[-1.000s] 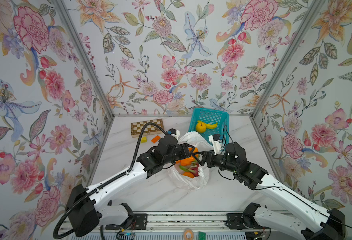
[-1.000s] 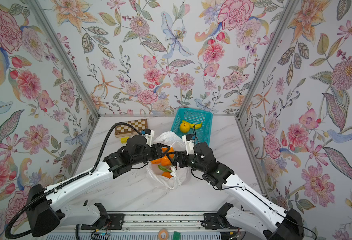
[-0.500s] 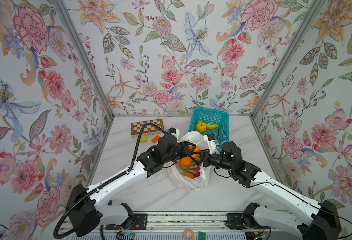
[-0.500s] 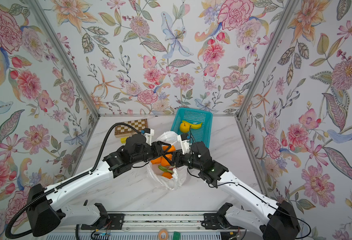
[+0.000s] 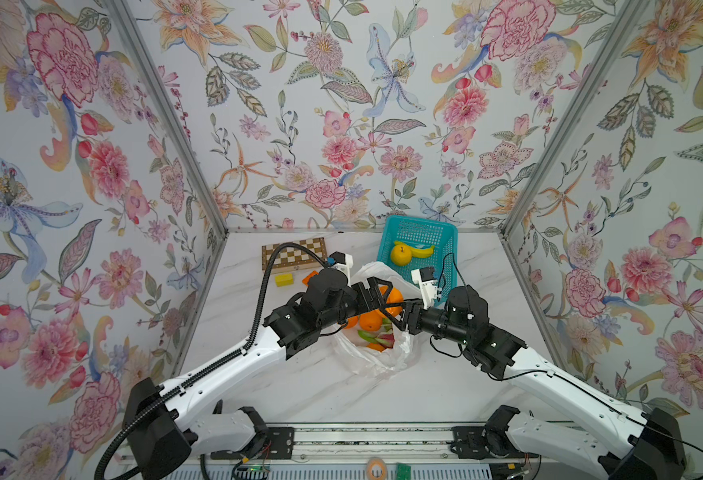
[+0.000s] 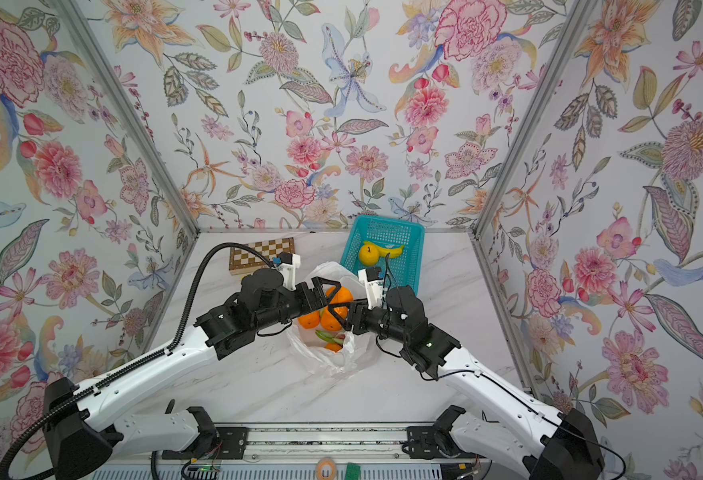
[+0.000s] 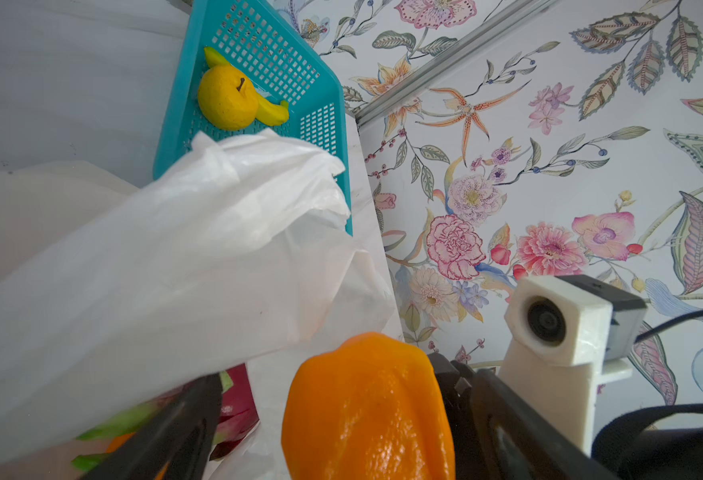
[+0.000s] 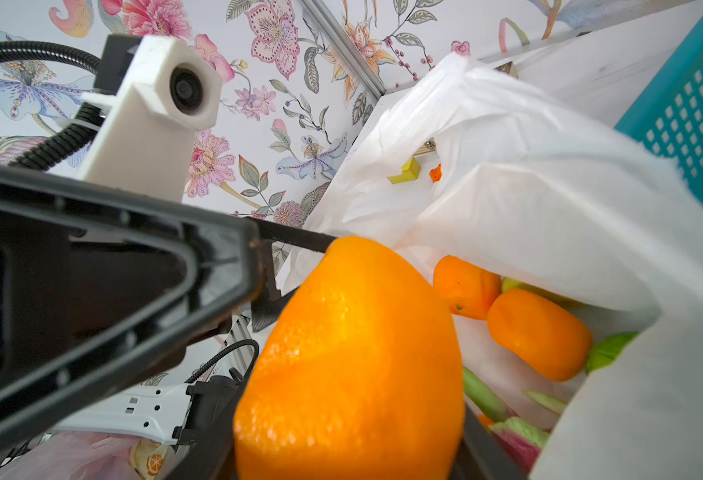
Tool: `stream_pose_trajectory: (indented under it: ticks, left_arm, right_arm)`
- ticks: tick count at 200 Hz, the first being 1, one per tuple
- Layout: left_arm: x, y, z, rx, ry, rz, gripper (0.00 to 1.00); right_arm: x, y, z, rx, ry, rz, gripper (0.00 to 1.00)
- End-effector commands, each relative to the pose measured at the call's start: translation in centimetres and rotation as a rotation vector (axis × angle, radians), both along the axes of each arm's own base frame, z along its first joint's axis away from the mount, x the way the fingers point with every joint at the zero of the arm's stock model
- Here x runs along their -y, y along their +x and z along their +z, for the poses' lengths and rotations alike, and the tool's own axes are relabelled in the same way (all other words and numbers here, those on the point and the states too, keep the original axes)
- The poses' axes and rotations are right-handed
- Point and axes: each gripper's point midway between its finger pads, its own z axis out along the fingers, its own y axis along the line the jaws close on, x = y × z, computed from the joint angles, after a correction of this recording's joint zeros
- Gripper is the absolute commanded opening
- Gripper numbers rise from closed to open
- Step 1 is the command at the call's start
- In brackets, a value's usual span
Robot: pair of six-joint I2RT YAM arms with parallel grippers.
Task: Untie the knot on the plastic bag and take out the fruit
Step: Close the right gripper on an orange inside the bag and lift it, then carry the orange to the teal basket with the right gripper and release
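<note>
We note white marble table [image 5: 299,386]. Directly on it: plastic bag [image 5: 366,361], teal basket [image 5: 420,230], chessboard [image 5: 295,253], yellow block [image 5: 283,279] and orange block [image 5: 310,275] near chessboard.

The left arm [image 5: 225,365] and right arm [image 5: 570,386] are white nearest the base rail [image 5: 374,442], black farther out. A ribbed black hose [image 5: 263,291] follows the left. Each has a white boxy camera [image 5: 424,284] and black triangular jaws.
</note>
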Motion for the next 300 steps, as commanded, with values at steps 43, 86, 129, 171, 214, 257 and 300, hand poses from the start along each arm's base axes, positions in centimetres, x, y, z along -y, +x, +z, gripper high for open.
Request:
stream_pose_trajectory:
  ticks: [43,86,129,171,214,257,300]
  left_arm:
    - [-4.4,0.2,2.5,0.268,0.166,0.069,0.99]
    - [-5.5,-0.4,1.8,0.378,0.300,0.024,0.99]
    - [-3.9,-1.6,2.0,0.435,0.299,-0.102,0.99]
    - [-2.7,-2.1,2.4,0.446,0.288,-0.167,0.99]
    - [-2.1,-2.5,2.8,0.464,0.306,-0.207,0.99]
    - [-2.3,-1.6,2.9,0.480,0.360,-0.183,0.99]
    - [-2.5,-1.3,3.0,0.492,0.362,-0.158,0.99]
  right_arm:
    - [3.5,0.8,4.2,0.075,0.040,-0.133,0.47]
    - [5.9,4.7,6.9,0.089,0.006,-0.242,0.49]
    - [8.7,10.9,7.3,0.023,-0.016,-0.343,0.49]
    - [10.8,17.5,4.9,-0.083,-0.054,-0.413,0.50]
    - [12.6,23.7,-0.1,-0.173,-0.137,-0.460,0.50]
    - [13.3,30.1,-4.6,-0.246,-0.161,-0.474,0.50]
    - [11.9,36.6,-8.9,-0.306,-0.137,-0.465,0.50]
